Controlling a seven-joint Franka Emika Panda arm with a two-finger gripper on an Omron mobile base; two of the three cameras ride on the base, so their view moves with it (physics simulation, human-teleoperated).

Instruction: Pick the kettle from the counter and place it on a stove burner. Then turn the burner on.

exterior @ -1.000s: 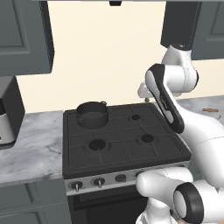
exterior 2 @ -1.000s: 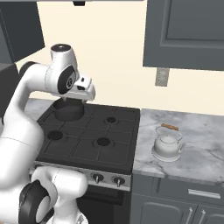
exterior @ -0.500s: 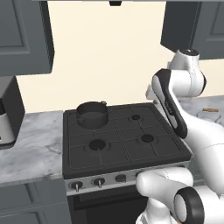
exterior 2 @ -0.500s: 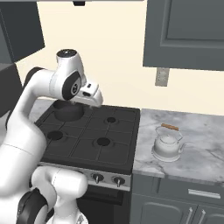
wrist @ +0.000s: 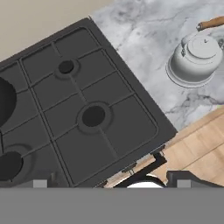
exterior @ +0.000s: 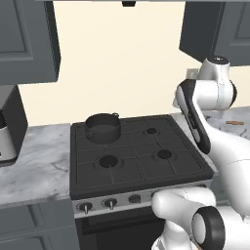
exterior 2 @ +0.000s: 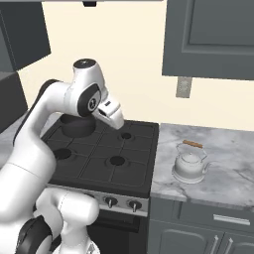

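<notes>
Grey-white marble counter (exterior 2: 225, 171) flanks a black stove top (exterior 2: 99, 154). Left to right in the right base view: a dark grey pot (exterior 2: 78, 125) occupies the rear left burner, partly behind my arm. My claw (exterior 2: 112, 113) hangs above the rear part of the stove, clear of everything. Its jaws stand wide apart and hold nothing; in the hand view two dark finger tips rise at the bottom with bare space between them.

Next, the front right stove burner (exterior 2: 117, 160) lies uncovered under its grate, as does the rear right one (exterior 2: 126, 135). Along the stove front sit the control knobs (exterior 2: 110, 201).

Right of the stove, the kettle (exterior 2: 190, 164) stands upright on the counter, well apart from my claw, its brown handle arched over the lid. In the hand view the kettle (wrist: 195, 59) sits on the marble just beside the stove's edge. A wall outlet (exterior 2: 183, 87) is fixed below the upper cabinet (exterior 2: 208, 39).
</notes>
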